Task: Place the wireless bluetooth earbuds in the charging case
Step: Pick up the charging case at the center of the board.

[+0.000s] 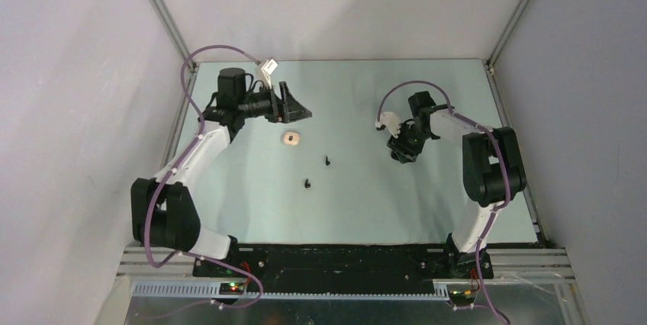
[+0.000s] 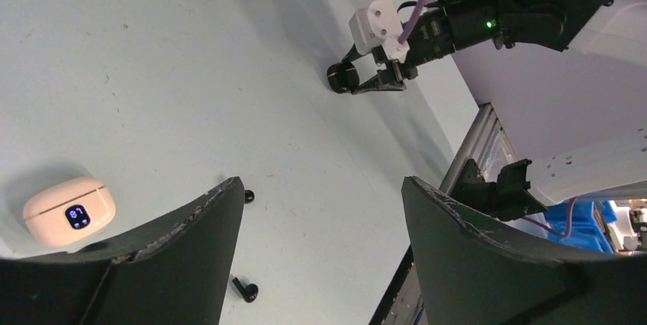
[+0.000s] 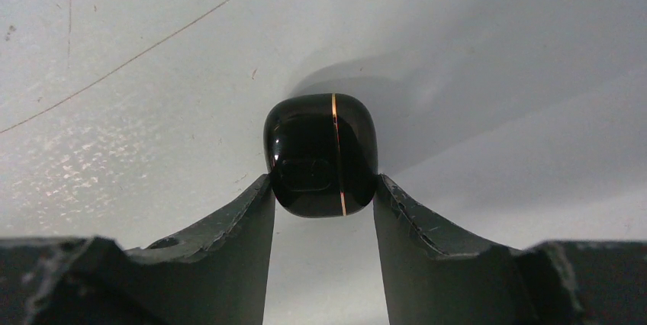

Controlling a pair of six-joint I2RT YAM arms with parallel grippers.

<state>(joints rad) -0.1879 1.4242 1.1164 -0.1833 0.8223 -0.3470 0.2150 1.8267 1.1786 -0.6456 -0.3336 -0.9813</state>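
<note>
Two glossy black earbuds lie on the table, one nearer the middle and one closer to the arms. Both show in the left wrist view, the nearer one and the farther one beside the left finger. My right gripper is down at the table, shut on a glossy black charging case with a thin gold seam. The closed case is pinched between the fingertips. My left gripper is open and empty, raised above the table behind a cream-white case.
The cream-white case is closed and shows a small lit display. Grey walls and aluminium frame rails enclose the pale green table on three sides.
</note>
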